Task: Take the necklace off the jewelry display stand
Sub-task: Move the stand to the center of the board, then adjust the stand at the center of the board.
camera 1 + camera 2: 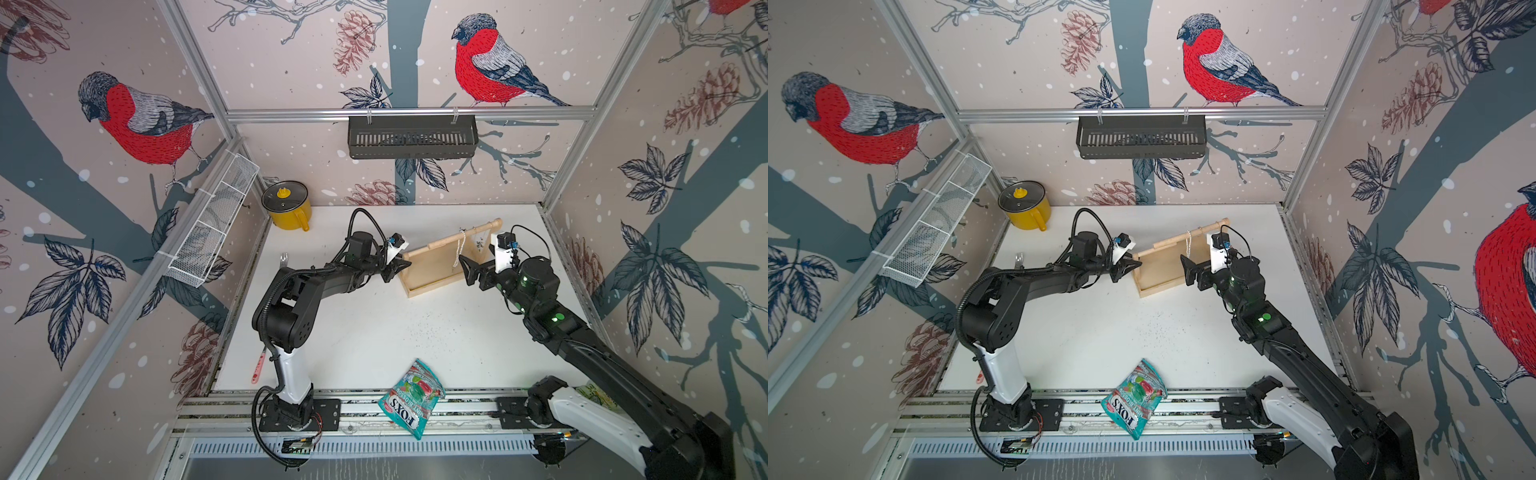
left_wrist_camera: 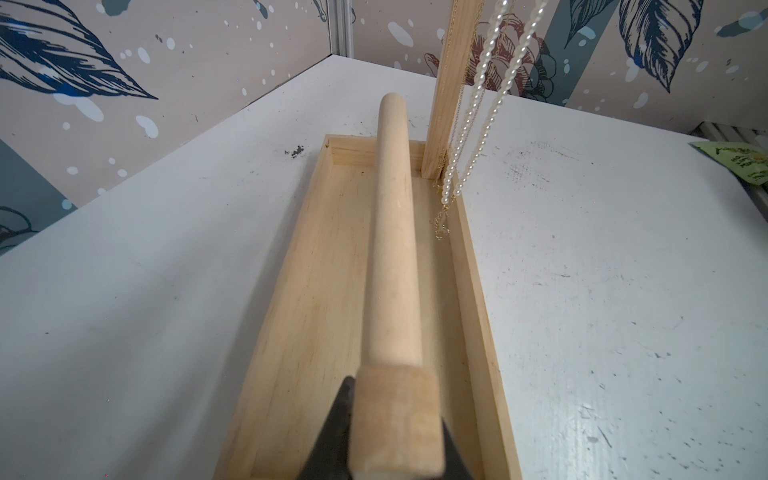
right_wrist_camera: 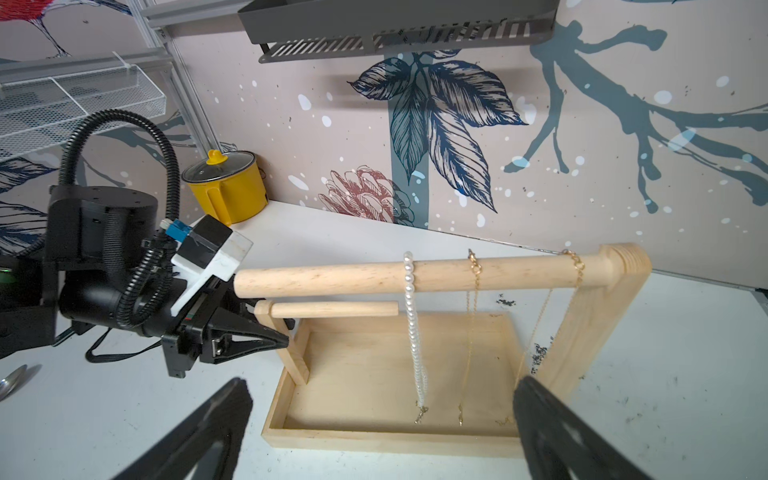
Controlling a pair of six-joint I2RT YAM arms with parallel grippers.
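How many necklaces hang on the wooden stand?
3, all on the top crossbar: a pearl strand nearest its free end, a gold chain mid-bar, a second gold chain beside the tall post.

Off-task items: yellow pot (image 1: 286, 205) with glass lid in the bench's back left corner. FOXS candy bag (image 1: 411, 397) overhanging the front edge, mid-span. Pink-handled utensil (image 1: 258, 368) along the left edge near the front, metal fork (image 1: 284, 259) farther back. Green packet (image 2: 744, 166) at the front right corner, mostly hidden. White mesh basket (image 1: 212, 224) on the left wall, dark slotted basket (image 1: 411, 137) on the back rail.
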